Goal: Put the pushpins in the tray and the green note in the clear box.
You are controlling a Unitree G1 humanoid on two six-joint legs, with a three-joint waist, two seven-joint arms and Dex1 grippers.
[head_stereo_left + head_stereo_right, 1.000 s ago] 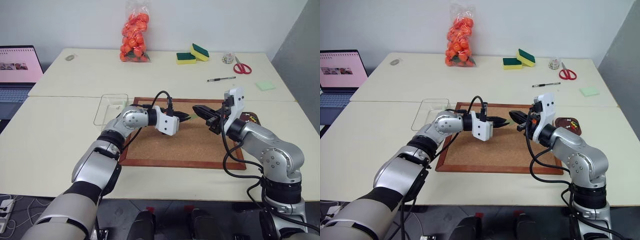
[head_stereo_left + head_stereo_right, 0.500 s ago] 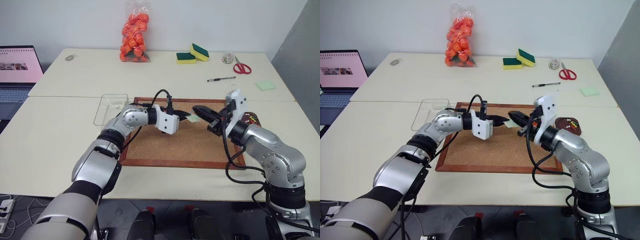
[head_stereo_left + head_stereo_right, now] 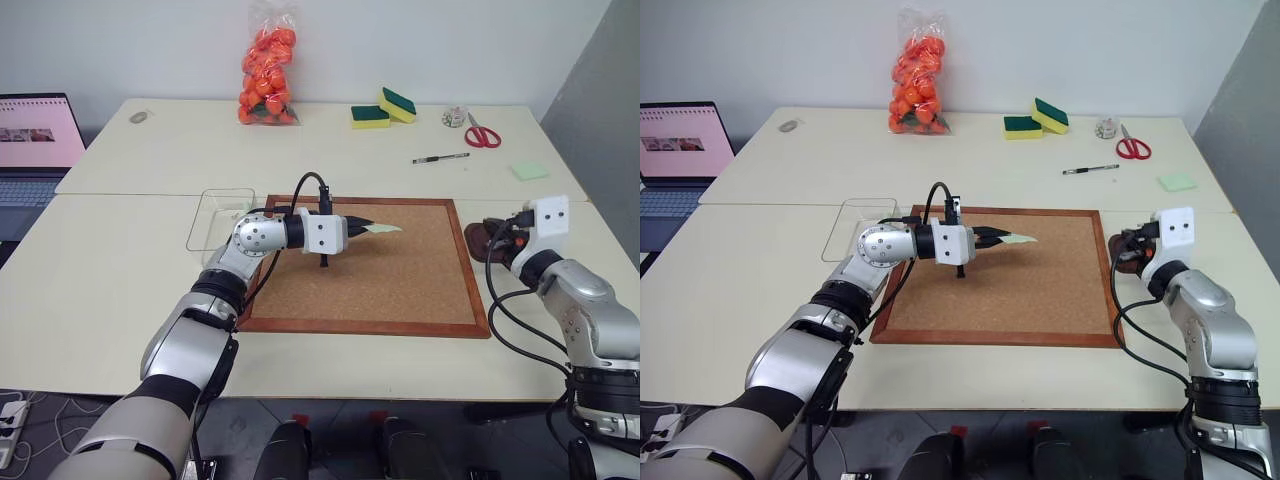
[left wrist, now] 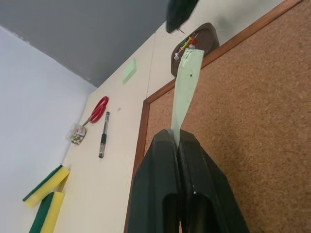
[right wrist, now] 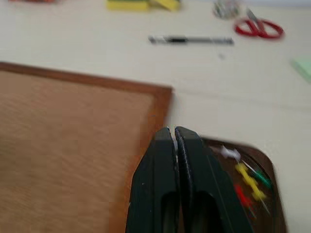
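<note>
Over the cream desk (image 3: 120,260), holding the pale green square paper note (image 3: 381,229), clenched in the left hand (image 3: 362,224), nearly still.

green note (image 3: 381,228) pinched edge-on in left gripper (image 3: 362,224); pushpins (image 5: 248,179) in tray (image 5: 269,165), probably under right gripper (image 5: 174,132); clear box (image 3: 215,213) behind left wrist.

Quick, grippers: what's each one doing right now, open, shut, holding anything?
Left gripper: shut on the green note, held above the cork board.
Right gripper: shut, nothing visible between its fingers, over the tray edge.
</note>
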